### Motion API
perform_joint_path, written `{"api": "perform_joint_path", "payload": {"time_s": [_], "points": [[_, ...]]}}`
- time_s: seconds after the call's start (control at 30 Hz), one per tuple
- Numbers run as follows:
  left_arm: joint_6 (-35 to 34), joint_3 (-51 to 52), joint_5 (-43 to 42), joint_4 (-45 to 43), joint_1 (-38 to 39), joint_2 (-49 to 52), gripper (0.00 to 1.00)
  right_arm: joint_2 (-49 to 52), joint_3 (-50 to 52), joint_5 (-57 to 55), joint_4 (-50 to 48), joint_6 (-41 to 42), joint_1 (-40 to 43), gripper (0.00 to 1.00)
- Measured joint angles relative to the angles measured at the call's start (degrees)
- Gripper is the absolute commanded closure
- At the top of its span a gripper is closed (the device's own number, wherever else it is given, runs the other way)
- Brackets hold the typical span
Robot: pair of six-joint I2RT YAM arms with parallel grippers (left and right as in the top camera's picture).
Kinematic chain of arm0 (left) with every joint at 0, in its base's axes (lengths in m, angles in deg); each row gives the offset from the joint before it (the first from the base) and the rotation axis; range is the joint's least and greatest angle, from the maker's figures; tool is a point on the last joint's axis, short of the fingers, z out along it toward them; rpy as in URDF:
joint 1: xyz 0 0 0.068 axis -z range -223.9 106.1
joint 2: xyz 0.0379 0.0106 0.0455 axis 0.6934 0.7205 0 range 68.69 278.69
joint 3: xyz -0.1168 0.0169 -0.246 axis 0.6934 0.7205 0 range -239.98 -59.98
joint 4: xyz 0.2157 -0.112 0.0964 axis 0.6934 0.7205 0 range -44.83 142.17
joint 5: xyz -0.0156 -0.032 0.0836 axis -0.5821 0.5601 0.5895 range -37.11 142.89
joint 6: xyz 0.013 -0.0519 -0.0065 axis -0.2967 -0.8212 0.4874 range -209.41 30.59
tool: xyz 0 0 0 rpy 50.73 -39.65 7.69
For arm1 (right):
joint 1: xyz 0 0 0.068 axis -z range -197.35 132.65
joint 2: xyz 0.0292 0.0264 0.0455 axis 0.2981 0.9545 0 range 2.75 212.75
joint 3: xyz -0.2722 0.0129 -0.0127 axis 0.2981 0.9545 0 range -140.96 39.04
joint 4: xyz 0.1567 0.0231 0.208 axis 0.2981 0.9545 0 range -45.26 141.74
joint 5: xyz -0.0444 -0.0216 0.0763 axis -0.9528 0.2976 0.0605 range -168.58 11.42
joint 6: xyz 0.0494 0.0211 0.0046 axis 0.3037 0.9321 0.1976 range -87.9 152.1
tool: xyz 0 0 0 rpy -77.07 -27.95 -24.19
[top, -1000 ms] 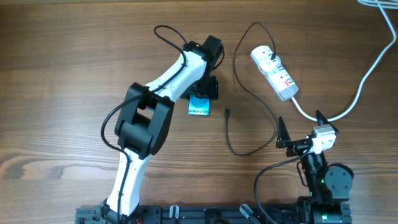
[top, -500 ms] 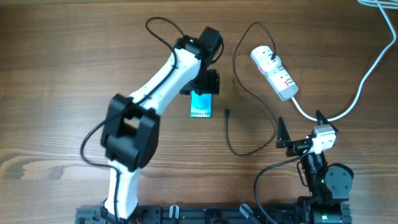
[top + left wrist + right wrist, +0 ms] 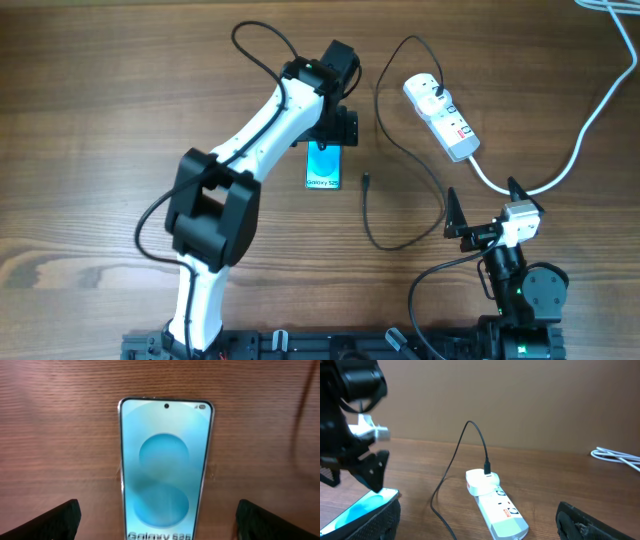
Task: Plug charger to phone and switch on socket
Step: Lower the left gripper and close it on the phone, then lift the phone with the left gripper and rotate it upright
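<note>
Brown wood-grain table (image 3: 80,120) fills the view, and the phone (image 3: 322,170) lies flat on it, teal screen up, lettering at its near end. The white left arm (image 3: 260,120) stretches in from the phone's near left and covers its far end in the overhead view. The left gripper (image 3: 159,521) hangs over the phone, jaws spread wide, one dark fingertip (image 3: 60,520) out on each side, well clear of the edges and gripping nothing. Near and right of the phone sits the right gripper (image 3: 484,200), fingers splayed wide apart and empty. Far right of the phone lies the socket (image 3: 443,118), its thick white cord (image 3: 583,140) trailing farther right. The charger (image 3: 442,205) has its plug (image 3: 487,466) in the socket and loops between socket and phone. The connector tip (image 3: 366,182) lies just right of the phone, not touching.
</note>
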Motion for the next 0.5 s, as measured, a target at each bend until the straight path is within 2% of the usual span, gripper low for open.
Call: {"api": "perform_joint_path", "payload": {"time_s": [0.4, 0.43, 0.5], "points": [[-0.1, 0.0, -0.1, -0.4, 0.2, 6.9, 0.00, 0.0, 0.0, 0.0, 0.0, 0.0, 0.0, 0.00], [-0.2, -0.1, 0.0, -0.2, 0.3, 7.0, 0.03, 0.0, 0.0, 0.0, 0.0, 0.0, 0.0, 0.00], [-0.6, -0.3, -0.1, 0.2, 0.7, 7.1, 0.17, 0.0, 0.0, 0.0, 0.0, 0.0, 0.0, 0.00]]}}
